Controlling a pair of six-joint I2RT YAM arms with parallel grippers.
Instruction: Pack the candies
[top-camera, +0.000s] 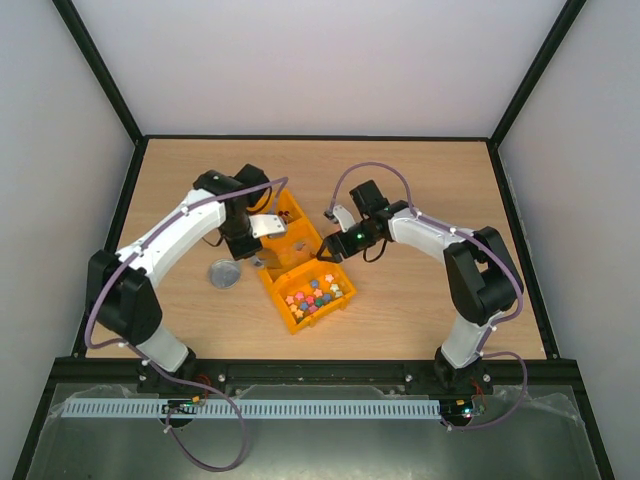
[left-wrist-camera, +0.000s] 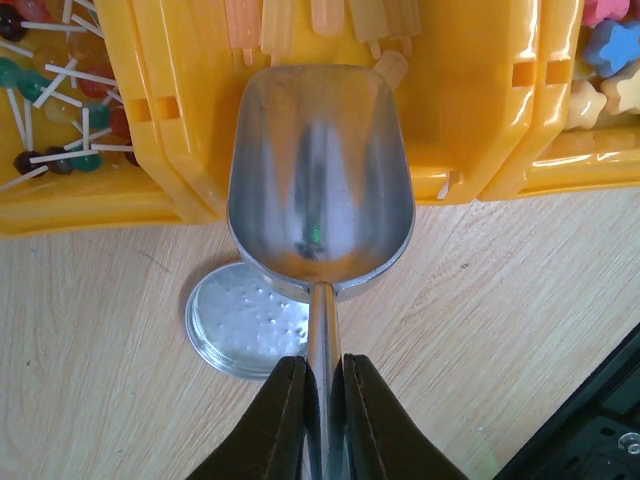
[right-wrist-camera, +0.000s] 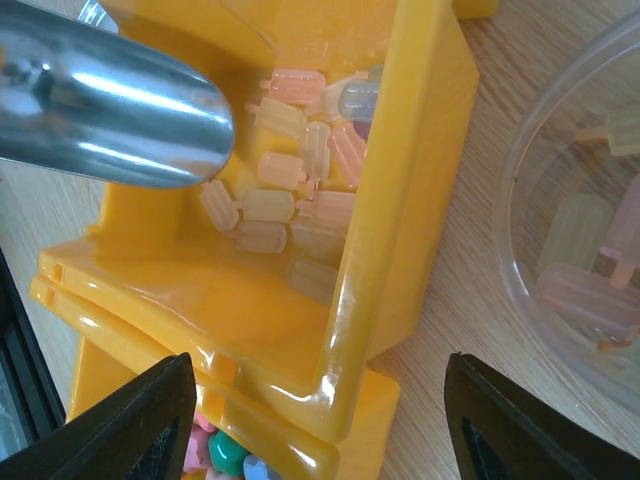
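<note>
No wrapped gold, brown or reddish candies show in any view. My left gripper (left-wrist-camera: 322, 400) is shut on the handle of an empty metal scoop (left-wrist-camera: 320, 180). The scoop's mouth is over the inside of a yellow bin (left-wrist-camera: 470, 120) that holds pastel ice-lolly-shaped pieces (right-wrist-camera: 290, 170). In the right wrist view the scoop (right-wrist-camera: 110, 110) hangs over that bin's rim (right-wrist-camera: 400, 200). My right gripper (right-wrist-camera: 320, 420) is open and empty above the bin's corner. From above, the left gripper (top-camera: 250, 240) and right gripper (top-camera: 330, 250) flank the bins.
A round metal lid (left-wrist-camera: 235, 325) lies on the wood under the scoop's back. A bin of lollipops (left-wrist-camera: 50, 130) is left of it and a bin of coloured star pieces (top-camera: 312, 293) to the right. A clear bowl (right-wrist-camera: 580, 230) holds a few pastel pieces.
</note>
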